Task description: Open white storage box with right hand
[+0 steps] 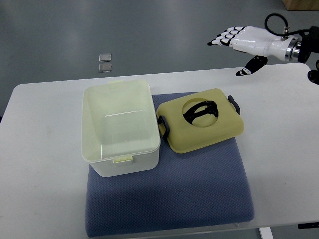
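Observation:
A white storage box (119, 127) stands open on the left part of a blue mat (169, 194), its inside bare. Its pale yellow lid (202, 125), with dark clips and a round recess holding a black handle, lies flat on the mat just right of the box. My right hand (239, 45) is white with dark fingertips; it hovers above the table's far right edge, well up and right of the lid, fingers spread and holding nothing. The left arm does not show.
The white table (40, 164) carries the mat. Two small clear squares (104, 62) lie on the grey floor beyond the table's far edge. A brown object (301, 4) sits at the top right corner.

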You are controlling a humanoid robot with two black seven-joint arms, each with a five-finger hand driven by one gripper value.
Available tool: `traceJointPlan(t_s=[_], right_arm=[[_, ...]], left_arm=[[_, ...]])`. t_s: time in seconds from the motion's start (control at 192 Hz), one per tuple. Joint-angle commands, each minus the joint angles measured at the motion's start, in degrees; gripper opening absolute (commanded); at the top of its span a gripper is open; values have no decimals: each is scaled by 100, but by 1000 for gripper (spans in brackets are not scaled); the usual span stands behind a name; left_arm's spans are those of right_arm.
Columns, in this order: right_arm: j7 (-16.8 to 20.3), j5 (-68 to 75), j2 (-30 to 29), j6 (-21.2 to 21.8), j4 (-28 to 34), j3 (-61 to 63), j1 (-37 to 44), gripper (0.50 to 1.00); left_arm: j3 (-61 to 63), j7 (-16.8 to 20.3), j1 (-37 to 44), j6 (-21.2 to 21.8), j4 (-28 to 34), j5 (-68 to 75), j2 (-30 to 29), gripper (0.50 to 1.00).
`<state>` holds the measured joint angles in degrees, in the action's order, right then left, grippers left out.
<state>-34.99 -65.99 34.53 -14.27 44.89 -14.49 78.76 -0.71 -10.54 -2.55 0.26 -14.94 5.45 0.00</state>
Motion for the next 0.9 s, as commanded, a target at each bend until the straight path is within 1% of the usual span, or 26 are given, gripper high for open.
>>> traceJointPlan(t_s=[0.0,0.083,0.141,0.182,0.188,0.208,0.266,0.281,0.286,0.323,0.328,0.339,0.354,0.359,0.375,0.406,0.417,0.495,0.526,0.562,0.573,0.62,0.651,0.75,0.839,0.896], right_arm=[[-1,1315,-7,732,-86,903,-123,928],[-1,2721,-43,1295,-139,1624,-457,928],[-1,3602,-87,1533,-165,2144,-572,928],[264,4340,-148,1656,-209,2609,-695,928],[342,4532,-174,1673,-218,2705,-730,928],[414,4727,-201,1691,-236,2820,-765,928],[896,5719,-411,1761,-350,3408,-985,928],[985,5878,-456,1761,-367,3497,-1020,930],[1081,6026,-499,1770,-385,3584,-1055,930],[1345,6432,-632,1770,-438,3822,-1126,930],[1432,6554,-675,1770,-464,3901,-1143,930],[1433,6555,-676,1770,-464,3901,-1143,930],[1608,6783,-772,1744,-508,4033,-1187,930],[1609,6784,-772,1743,-508,4033,-1187,930],[1792,6994,-860,1700,-578,4165,-1222,930],[2021,7257,-1018,1700,-718,4314,-1292,930],[2022,7258,-1018,1700,-719,4315,-1293,930],[2364,7715,-1422,1796,-1140,4631,-1512,930],[2417,7803,-1502,1849,-1220,4701,-1556,930],[2531,7987,-1624,2050,-1343,4842,-1644,930],[2532,7988,-1625,2051,-1343,4842,-1644,930],[2690,8242,-1748,2384,-1413,4991,-1802,930],[2707,8330,-1809,2534,-1422,5018,-1925,930],[2628,8392,-2082,2622,-1440,5062,-2101,930],[2312,8418,-2240,2754,-1440,5062,-2251,930],[2066,8392,-2275,2947,-1440,5062,-2374,930]], left_arm=[[0,-1,0,0,-26,0,0,1000],[0,8,0,0,-35,0,0,1000],[0,8,0,0,-35,0,0,1000],[0,8,0,0,-44,0,0,1000],[0,8,0,0,-44,9,0,1000],[0,8,0,0,-44,0,0,1000],[0,8,0,-9,-44,9,0,1000],[0,8,0,-9,-44,9,0,1000],[0,8,0,-9,-52,9,0,1000],[0,-1,0,-9,-52,9,0,1000],[0,8,0,-9,-52,9,0,1000],[0,8,0,-9,-52,9,0,1000],[0,8,0,-9,-52,9,0,1000],[0,8,0,-9,-52,9,0,1000],[0,8,0,-9,-52,9,0,1000],[0,8,0,-9,-52,9,0,1000],[0,8,0,-9,-52,9,0,1000],[0,-1,0,-9,-52,9,0,1000],[0,8,0,-9,-52,9,0,1000],[0,8,0,-9,-52,9,0,1000],[0,8,0,-9,-52,9,0,1000],[0,-1,0,-9,-52,9,0,1000],[0,-1,0,-18,-52,9,0,1000],[9,-1,0,-18,-61,9,0,1000],[9,-1,0,-26,-123,9,0,1000],[9,-1,0,-18,-175,9,0,1000]])
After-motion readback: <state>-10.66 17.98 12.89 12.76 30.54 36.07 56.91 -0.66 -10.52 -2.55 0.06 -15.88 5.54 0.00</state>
